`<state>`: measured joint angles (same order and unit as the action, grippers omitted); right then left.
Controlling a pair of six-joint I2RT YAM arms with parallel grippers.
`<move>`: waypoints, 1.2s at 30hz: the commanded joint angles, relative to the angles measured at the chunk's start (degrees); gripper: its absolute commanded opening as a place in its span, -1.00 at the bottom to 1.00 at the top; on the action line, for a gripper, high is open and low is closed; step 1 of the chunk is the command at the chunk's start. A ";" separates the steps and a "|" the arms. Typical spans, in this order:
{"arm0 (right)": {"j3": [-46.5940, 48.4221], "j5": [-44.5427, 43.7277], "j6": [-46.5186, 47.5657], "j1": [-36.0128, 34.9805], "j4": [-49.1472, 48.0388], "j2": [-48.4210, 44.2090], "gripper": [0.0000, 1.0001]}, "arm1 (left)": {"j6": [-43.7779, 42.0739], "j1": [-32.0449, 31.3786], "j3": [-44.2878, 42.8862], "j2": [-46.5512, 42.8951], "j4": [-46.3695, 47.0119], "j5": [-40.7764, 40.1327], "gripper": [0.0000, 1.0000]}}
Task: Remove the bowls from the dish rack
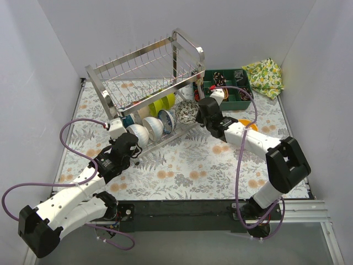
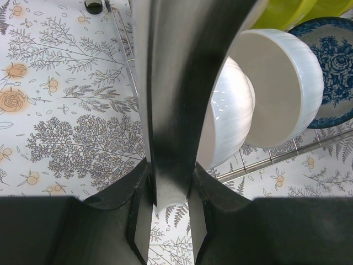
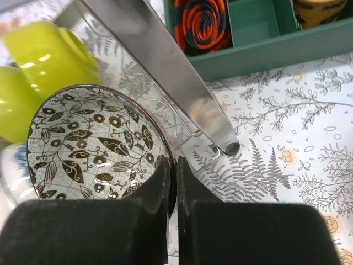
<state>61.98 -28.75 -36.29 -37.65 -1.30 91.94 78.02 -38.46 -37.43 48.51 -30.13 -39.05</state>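
Rack bar (image 3: pixel 174 77) flanks patterned bowl (image 3: pixel 94 143); mat (image 3: pixel 287 143) open.

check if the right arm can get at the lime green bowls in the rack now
Probably not. The right gripper is shut on the rim of the leaf-patterned bowl, and that bowl stands between it and the lime green bowls in the dish rack. Lifting it out should open the way.
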 commanded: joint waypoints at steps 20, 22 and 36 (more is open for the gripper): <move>-26.10 18.02 7.99 11.71 11.75 -34.98 -0.97 | 0.73 -0.04 -1.15 -3.42 0.25 -1.65 -0.95; -29.27 21.27 8.26 15.21 12.89 -36.82 -0.97 | 0.64 -0.04 -1.15 -3.34 0.33 -1.82 -0.95; -33.85 24.62 13.88 31.22 18.09 -38.77 -0.97 | 0.21 -0.04 -1.07 -3.07 0.77 -0.77 -0.95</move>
<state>27.09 -4.89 -24.80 -9.78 17.56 54.46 77.91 -38.46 -37.32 48.25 -30.17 -38.96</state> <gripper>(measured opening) 0.055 0.260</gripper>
